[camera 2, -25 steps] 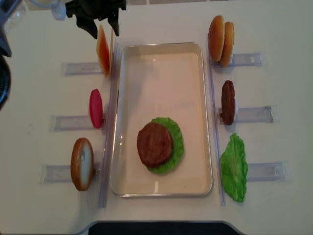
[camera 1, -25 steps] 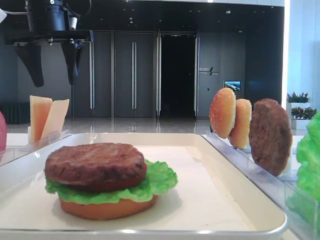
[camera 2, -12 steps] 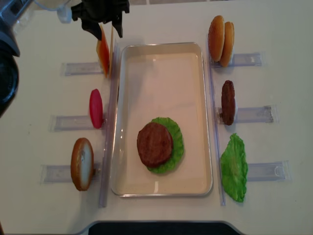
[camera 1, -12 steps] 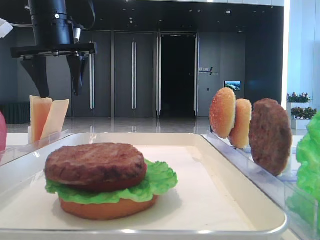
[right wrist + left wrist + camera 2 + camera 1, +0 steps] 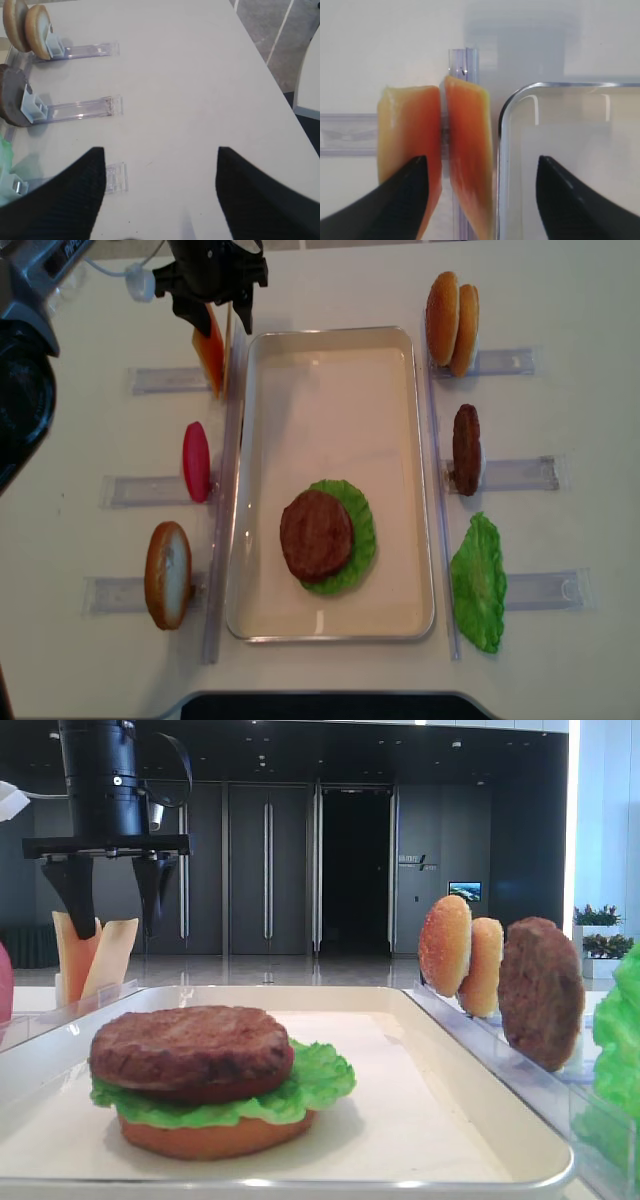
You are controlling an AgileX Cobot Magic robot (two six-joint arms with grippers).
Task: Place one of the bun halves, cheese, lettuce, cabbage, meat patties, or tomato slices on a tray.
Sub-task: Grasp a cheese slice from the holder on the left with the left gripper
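Note:
Two pale orange cheese [image 5: 467, 150] slices stand on edge in a clear rack just left of the cream tray [image 5: 330, 332]. My left gripper [image 5: 481, 159] is open and lowered over them: the right slice stands between the fingers, the left finger overlaps the left slice [image 5: 410, 135], and the right finger hangs over the tray corner. From the low side view the left gripper [image 5: 115, 915] reaches down to the tops of the cheese [image 5: 112, 955]. On the tray sits a stack of meat patty [image 5: 316, 534], lettuce [image 5: 362, 530] and bun half [image 5: 215, 1135]. My right gripper [image 5: 160, 150] is open over bare table.
Right of the tray, clear racks hold two bun halves [image 5: 452, 323], a meat patty [image 5: 466, 448] and a lettuce leaf [image 5: 479, 582]. Left racks hold a red tomato slice [image 5: 196, 461] and a bun half [image 5: 168, 574]. The table's right edge [image 5: 270, 75] lies near the right gripper.
The left gripper has come down from above the cheese slices until its fingers reach their tops, still open. Nothing else has moved.

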